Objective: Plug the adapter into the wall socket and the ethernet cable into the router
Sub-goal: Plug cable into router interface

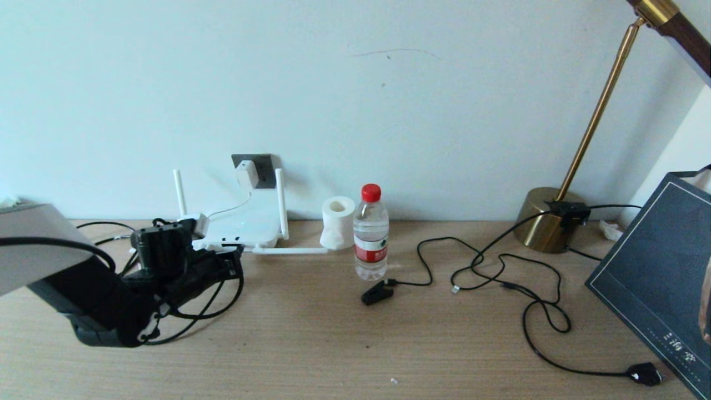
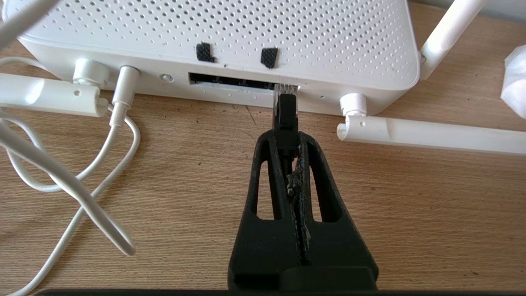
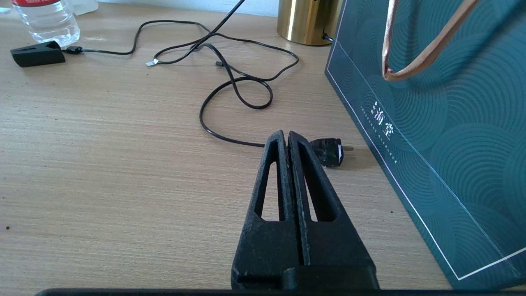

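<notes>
— So where does the ethernet cable (image 2: pixel 284 111) stand?
— Pinched in the left gripper (image 2: pixel 287 137), its clear tip right at the router's (image 2: pixel 230 37) port row, far left on the desk.
— And the adapter (image 1: pixel 246 174)?
— Already sitting in the wall socket (image 1: pixel 265 166) behind the router.
— Next move?
— Probably a straight push toward the wall until the plug seats.
— The other arm?
— The right gripper (image 3: pixel 286 137) hovers clenched on nothing, low by the dark bag (image 3: pixel 444 123).

Adapter (image 1: pixel 246 173) in wall socket (image 1: pixel 265 166)
</notes>
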### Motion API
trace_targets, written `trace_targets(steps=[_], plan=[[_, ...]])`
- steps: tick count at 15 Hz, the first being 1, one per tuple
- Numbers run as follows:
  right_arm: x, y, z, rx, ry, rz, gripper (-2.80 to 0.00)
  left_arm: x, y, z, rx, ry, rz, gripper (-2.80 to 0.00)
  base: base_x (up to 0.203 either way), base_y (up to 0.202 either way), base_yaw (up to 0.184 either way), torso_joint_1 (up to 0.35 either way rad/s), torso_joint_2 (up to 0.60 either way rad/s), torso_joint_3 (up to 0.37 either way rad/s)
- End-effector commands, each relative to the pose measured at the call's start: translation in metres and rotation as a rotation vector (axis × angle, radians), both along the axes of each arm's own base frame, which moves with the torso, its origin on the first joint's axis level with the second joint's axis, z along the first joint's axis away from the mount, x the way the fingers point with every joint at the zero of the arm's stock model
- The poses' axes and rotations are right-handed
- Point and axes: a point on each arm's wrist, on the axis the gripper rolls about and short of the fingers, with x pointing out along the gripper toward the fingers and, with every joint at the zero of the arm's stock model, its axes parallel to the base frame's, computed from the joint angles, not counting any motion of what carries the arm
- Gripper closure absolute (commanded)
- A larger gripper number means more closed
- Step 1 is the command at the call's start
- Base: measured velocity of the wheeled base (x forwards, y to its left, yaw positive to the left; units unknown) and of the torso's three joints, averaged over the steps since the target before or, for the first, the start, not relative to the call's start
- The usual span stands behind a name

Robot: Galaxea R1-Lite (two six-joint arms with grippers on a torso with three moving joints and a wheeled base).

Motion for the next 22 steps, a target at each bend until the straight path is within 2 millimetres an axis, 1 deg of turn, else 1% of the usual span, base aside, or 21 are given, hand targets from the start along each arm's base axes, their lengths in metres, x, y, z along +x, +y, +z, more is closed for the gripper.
trace_targets(steps=[1, 22], plan=[[0.0001, 0.0, 0.0, -0.001, 0.001, 0.0, 0.0, 0.0015, -0.0002, -0.0026, -0.001, 0.003, 0.0, 0.0, 0.0, 0.0, 0.0, 0.0, 0.0, 0.0], [0.0, 0.0, 0.0, -0.001, -0.001, 0.0, 0.0, 0.0007, -0.0001, 0.0065, 0.021, -0.026, -0.008, 0.0, 0.0, 0.0, 0.0, 0.0, 0.0, 0.0]])
